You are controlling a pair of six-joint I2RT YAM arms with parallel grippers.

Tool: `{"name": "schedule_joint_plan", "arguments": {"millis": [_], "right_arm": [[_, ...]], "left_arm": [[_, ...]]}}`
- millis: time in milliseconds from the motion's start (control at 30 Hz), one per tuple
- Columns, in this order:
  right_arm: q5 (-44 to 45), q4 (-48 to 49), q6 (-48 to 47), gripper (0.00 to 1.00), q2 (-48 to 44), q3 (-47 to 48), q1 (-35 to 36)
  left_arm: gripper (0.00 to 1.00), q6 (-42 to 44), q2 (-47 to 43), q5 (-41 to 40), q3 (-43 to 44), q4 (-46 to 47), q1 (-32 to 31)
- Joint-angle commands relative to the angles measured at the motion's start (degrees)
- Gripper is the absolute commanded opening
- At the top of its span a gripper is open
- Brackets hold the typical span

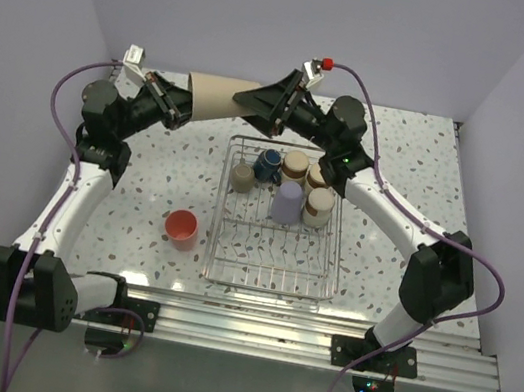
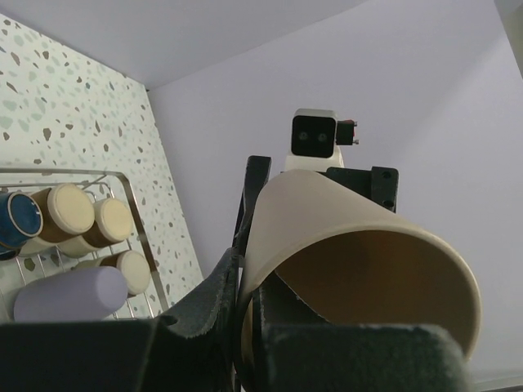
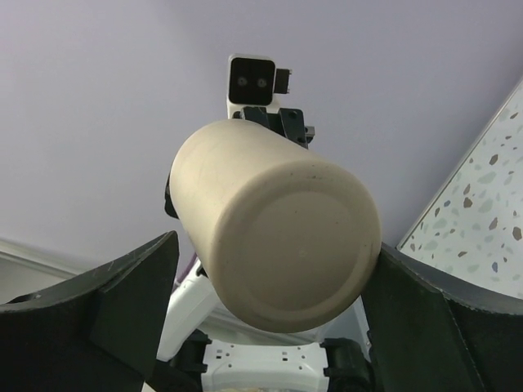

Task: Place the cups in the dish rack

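Nearest, a coral-pink cup [image 1: 180, 226] stands on the table [image 1: 142, 185] just left of the dish rack [image 1: 271, 259], not yet loaded. Six cups [image 1: 286, 202] sit in the rack's far half. Farthest, the tall beige tumbler [image 1: 220, 97] lies sideways in the air. The left gripper [image 1: 183, 101] is pinched on its rim, and the right gripper [image 1: 258, 104] is spread wide around its base, not clamping. By my judgement, two cups are left to load.
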Motion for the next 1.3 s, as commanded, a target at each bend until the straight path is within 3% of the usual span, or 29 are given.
{"name": "schedule_joint_plan", "arguments": {"millis": [0, 100, 300, 467, 533, 733, 833, 867, 967, 1067, 1267], "right_arm": [[1.3, 4.5, 0.9, 0.86, 0.2, 2.9, 0.2], [1.2, 5.5, 1.6, 0.74, 0.4, 2.9, 0.2], [1.2, 6.1, 1.7, 0.31, -0.2, 1.9, 0.4], [1.3, 2.8, -0.6, 0.00, -1.7, 1.0, 0.3], [1.3, 1.2, -1.9, 0.00, -2.7, 0.8, 0.2], [1.8, -5.4, -7.1, 0.00, -5.8, 0.7, 0.0], [4.1, -14.9, -16.7, 0.00, -7.6, 3.0, -0.1], [5.1, -24.0, -20.3, 0.00, -8.0, 4.5, -0.1], [9.2, -38.9, -31.3, 0.00, -9.1, 9.1, 0.7], [14.6, -48.5, -38.8, 0.00, -10.8, 10.8, 1.8], [25.9, -62.4, -49.1, 0.00, -10.0, 10.9, 6.1]], "left_arm": [[0.00, 0.0, -1.9, 1.7, -0.1, 1.0, -0.2], [0.00, 0.9, -1.9, 1.6, 0.2, -0.3, -0.2], [0.02, 3.3, -1.9, 1.5, 0.5, -3.5, -0.2], [0.30, 13.0, -2.0, 0.0, 4.5, -17.0, -0.2], [0.40, 16.6, -2.1, -2.3, 7.4, -25.5, -0.2], [0.49, 25.2, -2.4, -7.0, 10.5, -38.7, 0.5], [0.49, 29.8, -3.1, -11.6, 12.7, -45.5, 0.7], [0.49, 32.8, -3.3, -13.3, 13.6, -47.6, 0.7], [0.50, 38.0, -4.2, -20.9, 16.8, -55.0, 0.7], [0.50, 40.7, -6.3, -28.8, 17.4, -59.0, 0.7], [0.49, 42.2, -11.1, -32.7, 13.7, -60.7, 0.4]]}}
